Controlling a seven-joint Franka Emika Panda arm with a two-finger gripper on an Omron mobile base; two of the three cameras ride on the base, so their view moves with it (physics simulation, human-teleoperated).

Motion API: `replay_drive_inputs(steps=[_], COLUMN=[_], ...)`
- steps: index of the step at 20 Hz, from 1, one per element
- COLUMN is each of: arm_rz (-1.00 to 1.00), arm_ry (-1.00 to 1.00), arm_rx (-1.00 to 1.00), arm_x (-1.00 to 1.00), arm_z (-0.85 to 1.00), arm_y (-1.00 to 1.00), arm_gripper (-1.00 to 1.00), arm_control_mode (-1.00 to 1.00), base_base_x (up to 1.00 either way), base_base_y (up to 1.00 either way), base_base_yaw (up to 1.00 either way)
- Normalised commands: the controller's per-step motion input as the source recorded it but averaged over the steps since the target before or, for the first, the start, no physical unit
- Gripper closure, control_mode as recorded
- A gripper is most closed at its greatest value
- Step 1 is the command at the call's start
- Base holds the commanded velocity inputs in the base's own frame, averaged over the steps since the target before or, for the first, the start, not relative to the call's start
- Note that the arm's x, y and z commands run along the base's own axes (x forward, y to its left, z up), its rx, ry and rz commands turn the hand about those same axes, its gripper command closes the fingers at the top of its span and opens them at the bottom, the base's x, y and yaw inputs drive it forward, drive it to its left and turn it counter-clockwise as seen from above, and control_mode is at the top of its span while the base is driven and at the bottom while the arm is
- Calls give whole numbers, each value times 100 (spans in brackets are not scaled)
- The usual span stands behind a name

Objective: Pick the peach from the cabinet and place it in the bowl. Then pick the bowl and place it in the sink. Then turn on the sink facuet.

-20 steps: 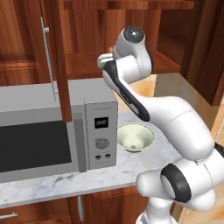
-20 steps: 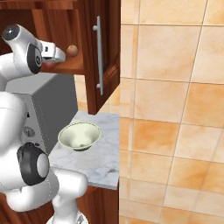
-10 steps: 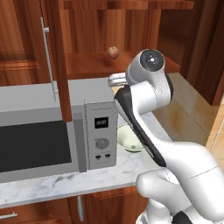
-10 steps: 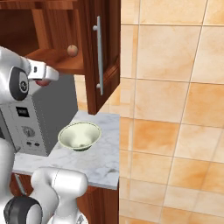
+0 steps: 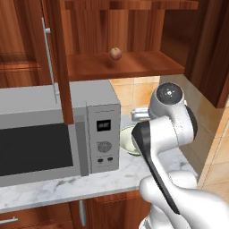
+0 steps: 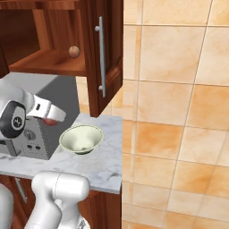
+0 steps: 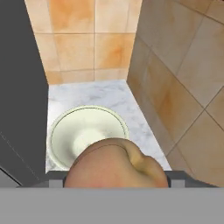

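Partly hidden: bowl [image 7: 87, 133] behind peach [image 7: 114, 164].

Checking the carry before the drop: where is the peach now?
The peach is in the gripper, filling the hand view's bottom, above the near rim of the bowl, beside the microwave.

Both base views look down past the arm onto the bowl [image 6: 81, 138]; hand view hangs close above it, bowl toward the lower left

Orange tiled wall [image 6: 179, 89], marble counter [image 6: 96, 167]
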Motion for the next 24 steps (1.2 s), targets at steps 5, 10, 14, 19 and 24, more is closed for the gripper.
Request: replay_drive_inputs(steps=[5,10,14,19,24], arm_rz=[-7,-8,-6,0,1], arm_ry=[38,12,0,5,6], arm_rx=[4,0,0,5,5], arm_x=[13,47,62,61,61], arm_z=[-99,-79,-46,-27,-33], arm_y=[-32,-2,0,0,0], arm_gripper=[100,100,100,100,100], arm_control_mode=[-100,-100,-100,-100,-100], base_base_x=[0,0,0,0,0], base_base_y=[0,0,0,0,0], base_base_yaw=[0,0,0,0,0])
